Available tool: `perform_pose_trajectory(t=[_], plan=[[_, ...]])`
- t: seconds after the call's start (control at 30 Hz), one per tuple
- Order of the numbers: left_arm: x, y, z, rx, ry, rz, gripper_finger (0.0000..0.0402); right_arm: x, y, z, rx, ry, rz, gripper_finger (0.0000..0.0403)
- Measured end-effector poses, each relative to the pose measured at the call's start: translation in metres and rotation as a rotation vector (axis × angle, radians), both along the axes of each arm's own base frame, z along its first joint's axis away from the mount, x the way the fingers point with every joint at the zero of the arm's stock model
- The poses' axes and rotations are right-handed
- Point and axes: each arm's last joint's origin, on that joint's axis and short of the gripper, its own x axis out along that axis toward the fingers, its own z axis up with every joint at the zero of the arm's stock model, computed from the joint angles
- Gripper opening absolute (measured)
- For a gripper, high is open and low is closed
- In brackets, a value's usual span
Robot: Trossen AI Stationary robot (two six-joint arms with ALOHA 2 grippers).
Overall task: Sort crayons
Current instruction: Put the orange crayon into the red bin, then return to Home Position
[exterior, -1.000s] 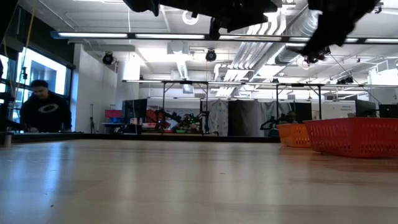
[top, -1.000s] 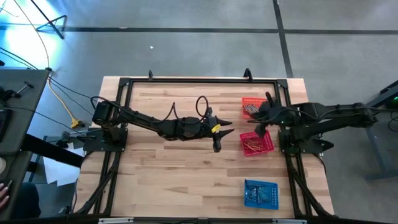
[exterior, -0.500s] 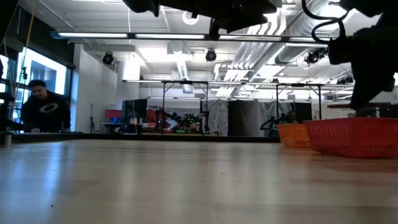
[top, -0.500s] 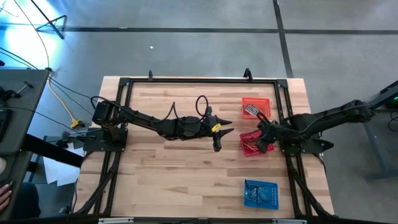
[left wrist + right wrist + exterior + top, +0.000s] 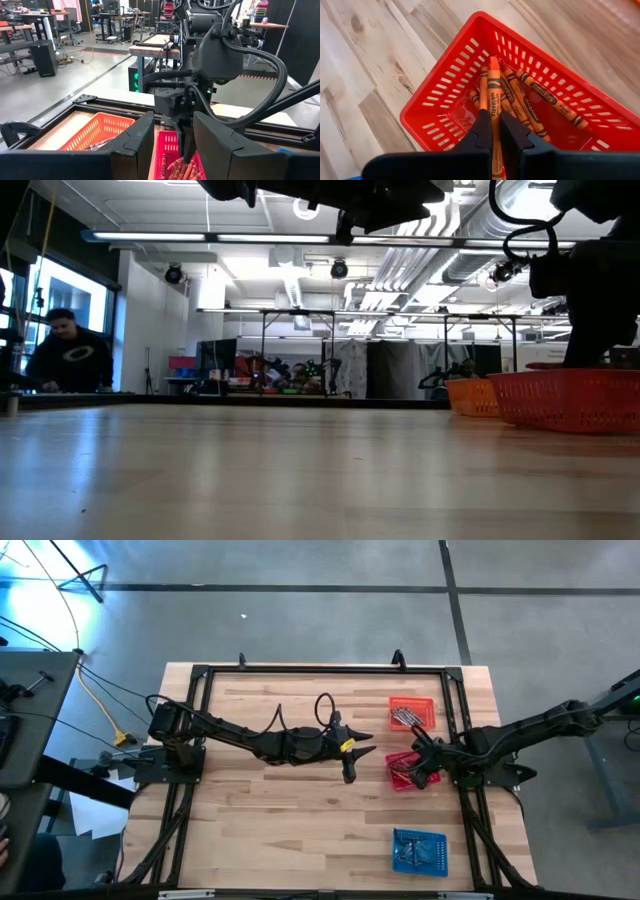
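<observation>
My right gripper [image 5: 420, 766] hangs over the red basket [image 5: 400, 780], slanting down, and is shut on an orange crayon [image 5: 493, 85]. Several more orange crayons [image 5: 535, 102] lie on that basket's floor. The orange basket [image 5: 412, 702] farther back holds grey crayons [image 5: 402, 717]. My left gripper [image 5: 350, 758] hovers open and level at mid-table, left of the red basket, with nothing between its fingers [image 5: 145, 135]. In the low view the red basket's wall [image 5: 570, 400] hides my right fingertips. My right gripper pinches the orange crayon between its two fingers [image 5: 481, 131]. The crayon lies along the fingers, and its front half [image 5: 493, 102] sticks out past their tips. The fingers slant down from above into the basket's opening. Whether the crayon's tip touches the crayons below, I cannot tell.
A blue basket [image 5: 419, 850] with blue crayons stands near the front right corner. A black frame [image 5: 200, 675] runs round the tabletop. Bare wood spreads left of and in front of the left gripper. A person [image 5: 70, 350] sits in the room beyond the table.
My right gripper has moved from beside the orange basket toward the table's near edge and sunk down over the red basket, tipping steeply down and rolling as it went. It has stayed shut.
</observation>
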Motion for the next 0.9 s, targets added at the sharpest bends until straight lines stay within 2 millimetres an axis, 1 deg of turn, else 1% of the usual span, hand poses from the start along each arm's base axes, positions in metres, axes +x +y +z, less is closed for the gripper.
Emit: perform_pose_trajectory(t=[0.1,0.2,0.3,0.5,0.63,0.73,0.83,0.9], plan=[[0.0,0.0,0.0,0.0,0.001,0.0,0.0127,0.0,0.0,0.0,-0.001,0.002,0.001,0.0003],[0.0,0.0,0.0,0.0,0.003,0.0,0.0127,0.0,0.0,0.0,-0.004,0.001,0.006,0.0017],[0.0,0.0,-0.002,0.001,0.019,-0.001,0.0127,0.0,0.0,0.0,-0.01,-0.007,0.006,0.0038],[0.0,-0.001,-0.005,0.003,0.046,-0.002,0.0127,0.003,0.0,0.002,-0.048,-0.031,0.076,0.009],[0.0,-0.001,-0.005,0.003,0.046,-0.001,0.0127,0.003,0.001,0.003,-0.047,-0.036,0.077,0.0117],[0.0,-0.001,-0.005,0.004,0.046,-0.002,0.0127,0.005,0.001,0.014,-0.039,-0.044,0.073,0.0127],[0.0,-0.001,-0.005,0.004,0.045,-0.001,0.0127,0.007,0.001,0.038,-0.049,-0.071,0.086,0.0129],[0.0,-0.001,-0.005,0.004,0.045,-0.002,0.0127,0.009,0.001,0.057,-0.097,-0.11,0.137,0.0129]])
